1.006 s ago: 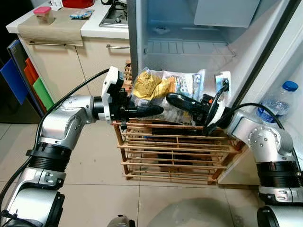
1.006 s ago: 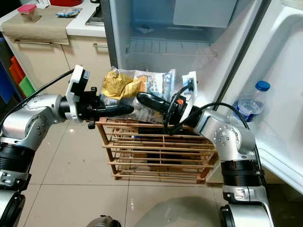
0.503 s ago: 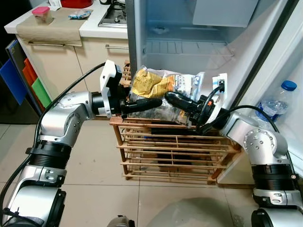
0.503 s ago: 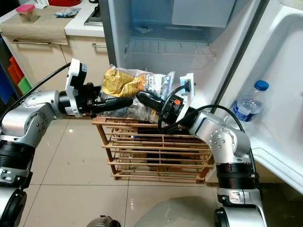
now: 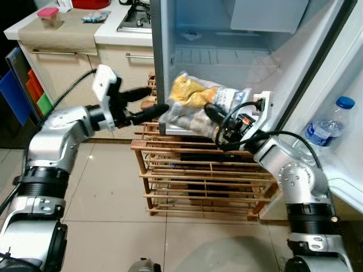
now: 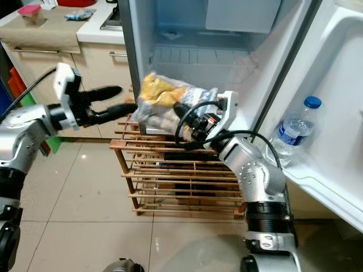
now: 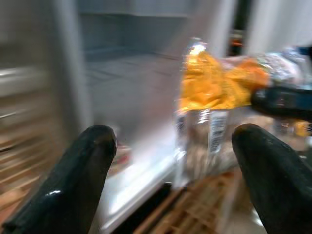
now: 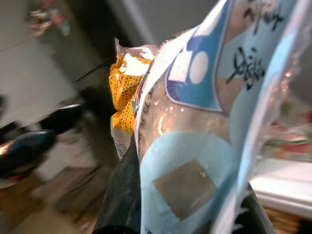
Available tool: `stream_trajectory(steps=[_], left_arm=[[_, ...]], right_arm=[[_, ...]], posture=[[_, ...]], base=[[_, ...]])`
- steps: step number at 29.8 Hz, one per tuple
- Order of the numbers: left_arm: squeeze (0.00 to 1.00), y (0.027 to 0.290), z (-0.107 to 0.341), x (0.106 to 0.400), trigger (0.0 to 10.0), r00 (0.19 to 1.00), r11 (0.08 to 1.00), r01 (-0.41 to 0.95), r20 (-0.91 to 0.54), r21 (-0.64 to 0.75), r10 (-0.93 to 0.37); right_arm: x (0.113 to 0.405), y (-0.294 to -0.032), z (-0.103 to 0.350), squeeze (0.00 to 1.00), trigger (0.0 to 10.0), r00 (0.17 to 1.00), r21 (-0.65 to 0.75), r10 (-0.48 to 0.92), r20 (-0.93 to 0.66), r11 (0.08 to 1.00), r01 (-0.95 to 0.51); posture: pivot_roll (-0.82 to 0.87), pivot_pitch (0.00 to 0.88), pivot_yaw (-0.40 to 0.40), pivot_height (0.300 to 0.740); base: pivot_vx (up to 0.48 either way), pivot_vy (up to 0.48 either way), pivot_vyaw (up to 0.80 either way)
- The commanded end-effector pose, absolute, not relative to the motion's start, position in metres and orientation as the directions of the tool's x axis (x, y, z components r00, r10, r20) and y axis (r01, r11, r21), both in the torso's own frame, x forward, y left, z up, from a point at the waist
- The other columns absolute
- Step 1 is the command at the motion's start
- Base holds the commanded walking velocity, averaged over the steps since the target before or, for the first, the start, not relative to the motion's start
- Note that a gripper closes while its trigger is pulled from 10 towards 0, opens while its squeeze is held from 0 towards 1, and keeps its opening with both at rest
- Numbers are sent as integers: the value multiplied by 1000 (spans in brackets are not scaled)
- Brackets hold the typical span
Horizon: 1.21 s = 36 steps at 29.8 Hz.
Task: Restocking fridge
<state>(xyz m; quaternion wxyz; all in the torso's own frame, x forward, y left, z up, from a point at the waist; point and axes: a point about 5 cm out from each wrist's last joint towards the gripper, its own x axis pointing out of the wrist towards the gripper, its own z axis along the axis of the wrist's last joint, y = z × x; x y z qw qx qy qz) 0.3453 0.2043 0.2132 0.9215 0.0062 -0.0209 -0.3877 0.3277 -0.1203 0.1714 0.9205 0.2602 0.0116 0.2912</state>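
Counter (image 5: 68, 31) with a small red-lidded container (image 5: 50, 15) occupies the far left, above cabinet doors and beside coloured boards (image 5: 31, 90) leaning at floor level. Next, the left gripper (image 5: 148, 103) reaches toward the fridge edge with its two black fingers (image 7: 73, 180) spread apart and nothing between them; it hangs just beside the bag, not touching it as far as the head views show. Centre: a wooden slatted rack (image 5: 210, 181) stands on the tiled floor directly in front of the open fridge (image 5: 227, 39), whose lower wire shelf (image 5: 227, 56) appears bare. Above the rack, at the fridge's threshold, the food bag (image 5: 198, 105) is carried in the air: a clear crinkled plastic pack with orange-yellow contents at its upper end and a blue-and-white printed label. The right gripper (image 5: 211, 116) is clamped on the bag's lower, label-side portion; the right wrist view shows film (image 8: 195, 146) pressed between the fingers. Far right: a water bottle (image 5: 329, 127) with a blue cap sits in the door shelf (image 6: 329, 170).

Handling judgement: the bag looks light, soft and slack, with slippery film likely to sag or slide under a one-sided pinch. A hold across a gathered, thicker fold near the middle should steady it better than a corner; contents may crush under hard pressure.
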Motion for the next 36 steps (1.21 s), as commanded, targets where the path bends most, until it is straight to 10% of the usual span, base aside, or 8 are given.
stream_trajectory(steps=[1,10,11,17,22,36], left_arm=[[1000,212,215,345,10000,794,797,604,71,23,-604],[1000,180,210,319,10000,922,941,340,201,-11,-331],[0,174,208,317,10000,923,941,337,206,-25,-325],[0,156,204,306,10000,949,975,222,228,1,-216],[0,168,182,303,10000,988,1000,9,152,-17,-7],[0,158,192,310,10000,967,994,-45,256,100,18]], right_arm=[[331,-126,173,0,0,897,438,415,154,785,-438],[346,-124,155,0,0,983,760,163,81,628,-166],[350,-121,156,0,0,984,785,160,80,598,-161],[363,-109,174,0,0,978,833,166,130,517,-198],[364,-114,170,0,0,993,680,69,94,724,-115],[380,-97,162,0,0,999,861,40,-11,509,-11]], posture=[[-54,21,-8,740],[-16,36,-22,740],[-10,35,-23,740],[12,30,-24,740],[11,25,-19,740],[9,6,-19,740]], base=[[0,0,0],[0,0,0],[0,0,0],[0,0,0],[0,0,0],[142,0,0]])
